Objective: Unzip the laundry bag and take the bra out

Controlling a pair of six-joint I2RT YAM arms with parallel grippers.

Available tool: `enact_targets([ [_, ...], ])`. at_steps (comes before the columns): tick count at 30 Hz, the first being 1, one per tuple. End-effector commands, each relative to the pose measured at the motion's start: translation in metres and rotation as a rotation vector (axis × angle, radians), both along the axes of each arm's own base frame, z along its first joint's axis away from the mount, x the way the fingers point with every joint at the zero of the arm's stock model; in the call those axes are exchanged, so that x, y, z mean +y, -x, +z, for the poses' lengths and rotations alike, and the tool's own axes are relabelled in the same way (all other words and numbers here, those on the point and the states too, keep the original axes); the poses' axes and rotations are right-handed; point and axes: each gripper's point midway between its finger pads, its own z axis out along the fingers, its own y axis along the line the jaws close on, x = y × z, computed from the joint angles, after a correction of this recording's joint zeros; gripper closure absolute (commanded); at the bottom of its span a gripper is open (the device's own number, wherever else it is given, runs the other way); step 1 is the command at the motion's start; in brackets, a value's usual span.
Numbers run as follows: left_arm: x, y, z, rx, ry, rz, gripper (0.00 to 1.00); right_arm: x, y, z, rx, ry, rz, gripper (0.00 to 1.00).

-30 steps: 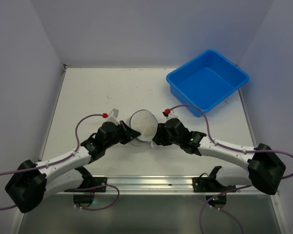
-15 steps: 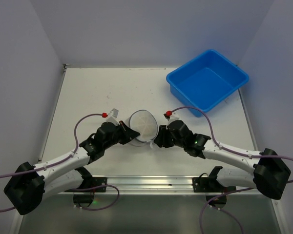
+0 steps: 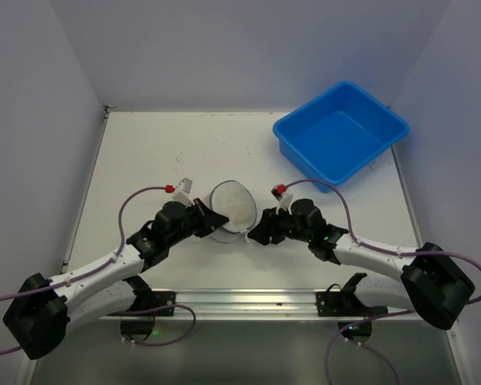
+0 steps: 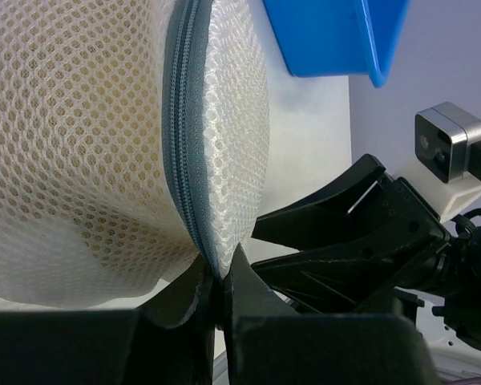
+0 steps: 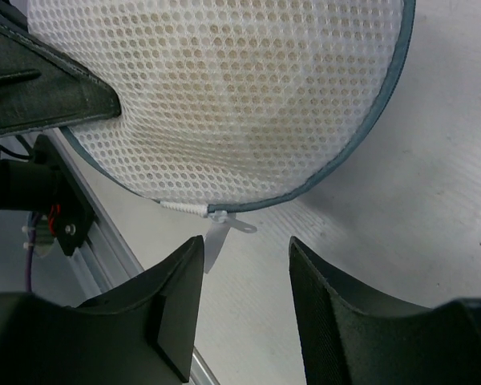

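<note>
Your left gripper (image 4: 218,287) is clenched on the zipper rim (image 4: 188,160) of the bag (image 3: 231,207) at the centre of the top view, probably to steady it, so that your right gripper (image 5: 244,250), with fingers apart, can close on the pull tab (image 5: 224,223) just before it.

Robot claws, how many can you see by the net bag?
2. The left gripper is at the laundry bag's near left edge, shut on its zipper rim. The right gripper is at the near right edge, open, facing the zipper pull.
</note>
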Motion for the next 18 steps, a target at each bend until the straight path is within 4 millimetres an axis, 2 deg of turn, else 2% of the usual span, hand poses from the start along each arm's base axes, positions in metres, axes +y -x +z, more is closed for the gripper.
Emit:
enact_targets([
  [1, -0.006, -0.007, 0.028, -0.084, 0.044, -0.007, 1.0, 0.013, -0.006, 0.022, -0.082, -0.12, 0.092, 0.51],
  [2, -0.006, -0.006, 0.028, -0.083, 0.044, -0.009, 1.0, 0.015, -0.001, 0.023, -0.075, -0.134, 0.127, 0.51],
  [12, -0.006, -0.004, 0.031, -0.091, 0.065, -0.014, 1.0, 0.022, -0.001, 0.015, -0.059, -0.177, 0.176, 0.52],
  [18, -0.005, -0.003, 0.029, -0.09, 0.059, -0.014, 1.0, 0.018, -0.008, 0.01, -0.067, -0.165, 0.158, 0.63],
])
